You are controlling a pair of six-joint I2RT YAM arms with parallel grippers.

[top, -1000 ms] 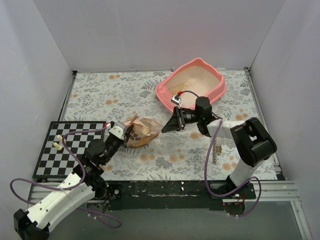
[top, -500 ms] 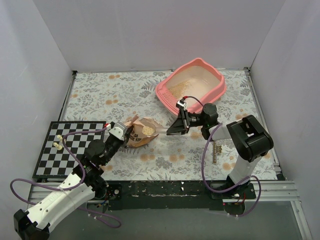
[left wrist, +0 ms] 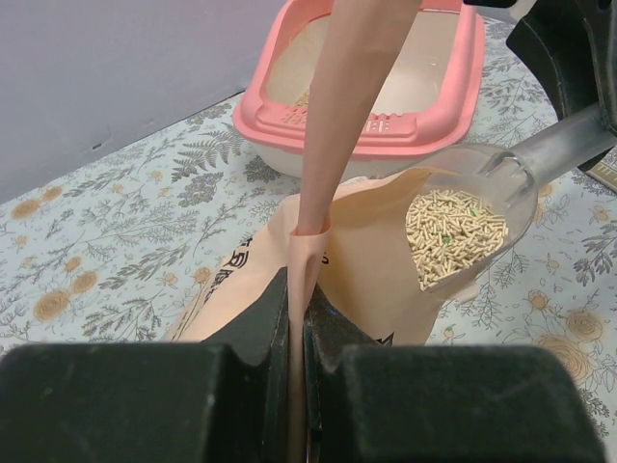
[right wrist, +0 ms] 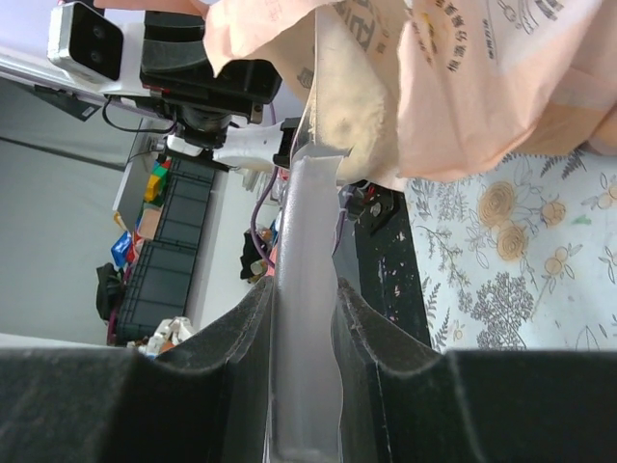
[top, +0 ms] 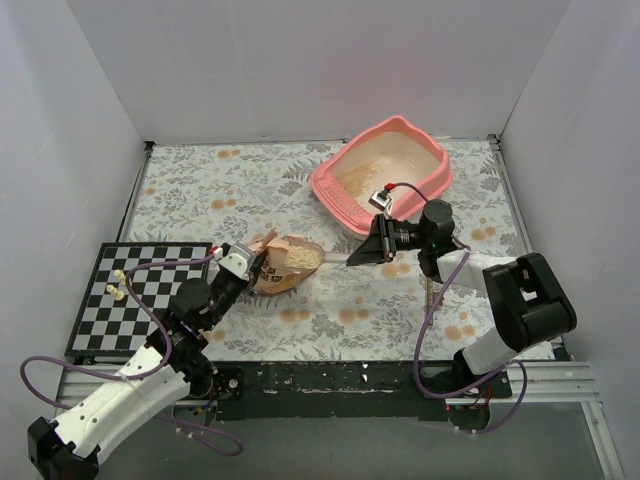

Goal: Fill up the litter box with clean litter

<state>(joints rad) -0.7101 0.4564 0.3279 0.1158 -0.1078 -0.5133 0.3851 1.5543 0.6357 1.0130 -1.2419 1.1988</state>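
From above, the rounded pink plastic litter box (top: 338,196) sits just right of centre at the back of the flowered table (top: 220,190), checkerboard (top: 140,300) near left. Left wrist: left gripper (left wrist: 297,307) pinches the peach bag (left wrist: 366,265) by its edge; clear scoop (left wrist: 509,181) holds tan pellets of litter (left wrist: 453,236). Right wrist: right gripper (right wrist: 305,299) clamps the scoop handle

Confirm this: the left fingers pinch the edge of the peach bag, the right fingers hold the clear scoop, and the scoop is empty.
Wrong on one count: the scoop is not empty but loaded with tan litter, as the left wrist view shows. The left fingers do pinch the edge of the peach bag, and the right fingers do hold the scoop.
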